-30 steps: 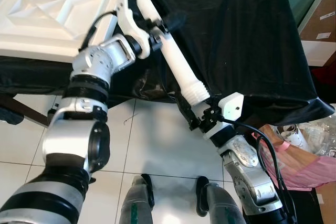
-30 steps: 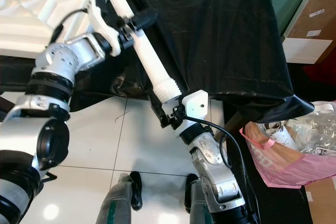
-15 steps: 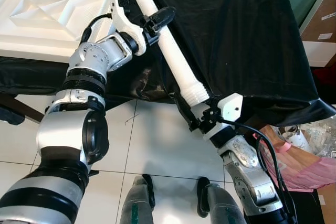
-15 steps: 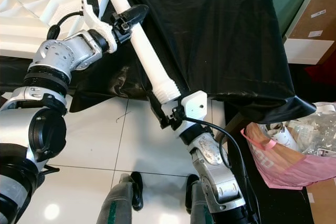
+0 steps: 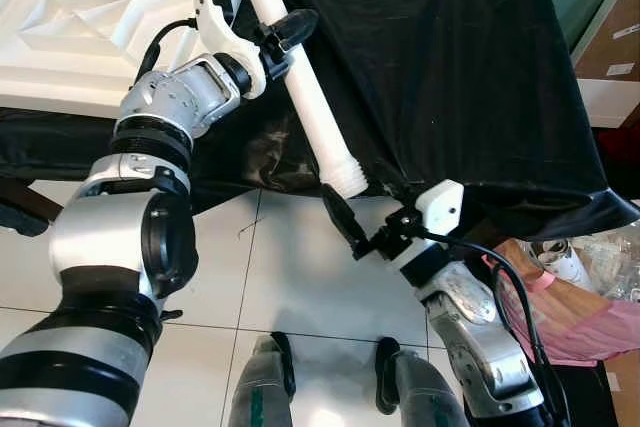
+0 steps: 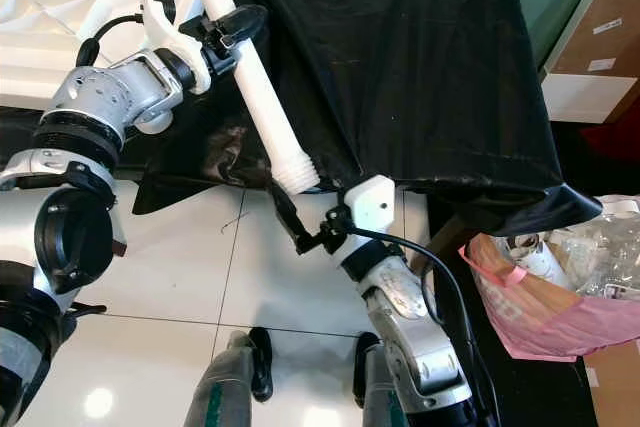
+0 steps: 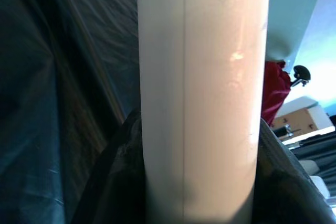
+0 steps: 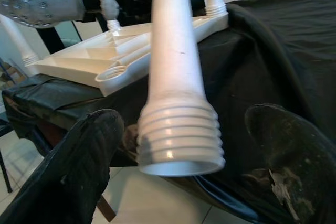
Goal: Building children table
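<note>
Left eye view: left gripper clamped around the upper part of a long white plastic table leg, held slanting over the edge of a counter draped in black cloth. Threaded ribbed end of the leg hanging free above the white tiled floor. Right gripper just below that end, fingers spread, not touching it. White moulded plastic tabletop lying upside down on the counter, beside the left arm.

Right eye view: pink plastic bag of parts on the floor to the right.

Left wrist view: leg pinched between dark fingers.

Right wrist view: ribbed end between parted black fingers, apart from both.
</note>
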You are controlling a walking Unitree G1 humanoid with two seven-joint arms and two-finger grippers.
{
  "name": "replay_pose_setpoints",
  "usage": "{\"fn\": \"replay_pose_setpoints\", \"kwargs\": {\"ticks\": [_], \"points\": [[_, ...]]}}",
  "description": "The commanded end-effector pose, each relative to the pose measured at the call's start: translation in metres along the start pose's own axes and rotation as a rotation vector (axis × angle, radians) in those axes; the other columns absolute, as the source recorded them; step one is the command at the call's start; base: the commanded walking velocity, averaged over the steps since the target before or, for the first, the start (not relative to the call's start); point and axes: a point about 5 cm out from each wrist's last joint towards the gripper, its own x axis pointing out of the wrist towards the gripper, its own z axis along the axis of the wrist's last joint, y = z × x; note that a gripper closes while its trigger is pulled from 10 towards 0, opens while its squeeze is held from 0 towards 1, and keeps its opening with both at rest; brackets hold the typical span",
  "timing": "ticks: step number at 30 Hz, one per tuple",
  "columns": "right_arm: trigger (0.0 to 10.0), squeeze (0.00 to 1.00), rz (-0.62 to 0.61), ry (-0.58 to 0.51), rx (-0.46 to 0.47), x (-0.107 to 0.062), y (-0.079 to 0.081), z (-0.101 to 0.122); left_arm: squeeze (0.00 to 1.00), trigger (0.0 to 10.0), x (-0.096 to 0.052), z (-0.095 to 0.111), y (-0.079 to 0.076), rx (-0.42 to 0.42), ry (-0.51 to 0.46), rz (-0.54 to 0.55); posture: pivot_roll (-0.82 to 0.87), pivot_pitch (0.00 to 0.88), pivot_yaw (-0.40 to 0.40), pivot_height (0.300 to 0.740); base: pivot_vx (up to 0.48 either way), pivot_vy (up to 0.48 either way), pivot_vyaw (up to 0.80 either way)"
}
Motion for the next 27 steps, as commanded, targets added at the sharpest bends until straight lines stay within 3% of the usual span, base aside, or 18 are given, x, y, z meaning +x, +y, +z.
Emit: {"fn": "replay_pose_setpoints", "kwargs": {"ticks": [1, 2, 4, 5, 8, 9, 14, 17, 19, 22, 25, 26, 27], "points": [[10.0, 1.00, -0.013, 0.018, 0.012, -0.005, -0.001, -0.002, 0.00, 10.0, 0.001, 0.007, -0.009, 0.047, -0.009, -0.092, -0.01, 0.254, 0.063, 0.740, 0.000, 0.000, 0.00], [10.0, 0.82, -0.024, 0.038, 0.013, -0.007, -0.004, -0.003, 0.00, 10.0, 0.002, 0.010, -0.012, 0.105, -0.011, -0.103, -0.01, 0.254, 0.063, 0.740, 0.000, 0.000, 0.00], [10.0, 0.82, -0.024, 0.038, 0.013, -0.007, -0.004, -0.003, 0.00, 10.0, 0.002, 0.010, -0.012, 0.105, -0.011, -0.103, -0.01, 0.254, 0.063, 0.740, 0.000, 0.000, 0.00], [10.0, 0.00, -0.033, 0.054, 0.011, -0.009, -0.006, -0.003, 0.00, 10.0, 0.003, 0.011, -0.016, 0.166, -0.008, -0.118, -0.01, 0.255, 0.061, 0.740, 0.000, 0.000, 0.00], [10.0, 0.00, -0.045, 0.076, 0.005, -0.007, -0.011, -0.002, 0.00, 10.0, 0.006, 0.011, -0.023, 0.232, -0.003, -0.153, -0.01, 0.255, 0.059, 0.740, 0.000, 0.000, 0.00], [10.0, 0.00, -0.060, 0.104, -0.008, -0.003, -0.016, -0.001, 0.00, 10.0, 0.009, 0.010, -0.030, 0.302, -0.007, -0.180, 0.00, 0.254, 0.058, 0.740, 0.000, 0.000, 0.00], [10.0, 0.00, -0.064, 0.118, -0.015, 0.002, -0.019, 0.002, 0.00, 10.0, 0.011, 0.009, -0.037, 0.338, -0.007, -0.207, 0.00, 0.253, 0.056, 0.740, 0.000, 0.000, 0.00], [10.0, 0.00, -0.052, 0.132, -0.027, 0.017, -0.024, 0.010, 0.00, 10.0, 0.016, 0.006, -0.051, 0.420, -0.017, -0.254, 0.01, 0.248, 0.054, 0.740, 0.000, 0.000, 0.00], [10.0, 0.00, -0.052, 0.132, -0.027, 0.017, -0.024, 0.010, 0.00, 10.0, 0.016, 0.006, -0.051, 0.420, -0.017, -0.254, 0.01, 0.248, 0.054, 0.740, 0.000, 0.000, 0.00], [10.0, 0.00, -0.005, 0.113, -0.034, 0.042, -0.027, 0.025, 0.00, 10.0, 0.019, -0.005, -0.071, 0.519, -0.014, -0.334, 0.02, 0.244, 0.050, 0.740, 0.000, 0.000, 0.00], [10.0, 0.00, -0.005, 0.113, -0.034, 0.042, -0.027, 0.025, 0.00, 10.0, 0.019, -0.005, -0.071, 0.519, -0.014, -0.334, 0.02, 0.244, 0.050, 0.740, 0.000, 0.000, 0.00], [10.0, 0.00, 0.022, 0.110, -0.035, 0.053, -0.027, 0.031, 0.00, 10.0, 0.020, -0.012, -0.082, 0.560, -0.013, -0.378, 0.02, 0.242, 0.050, 0.740, 0.000, 0.000, 0.00], [10.0, 0.00, 0.022, 0.110, -0.035, 0.053, -0.027, 0.031, 0.00, 10.0, 0.020, -0.012, -0.082, 0.560, -0.013, -0.378, 0.02, 0.242, 0.050, 0.740, 0.000, 0.000, 0.00]]}}
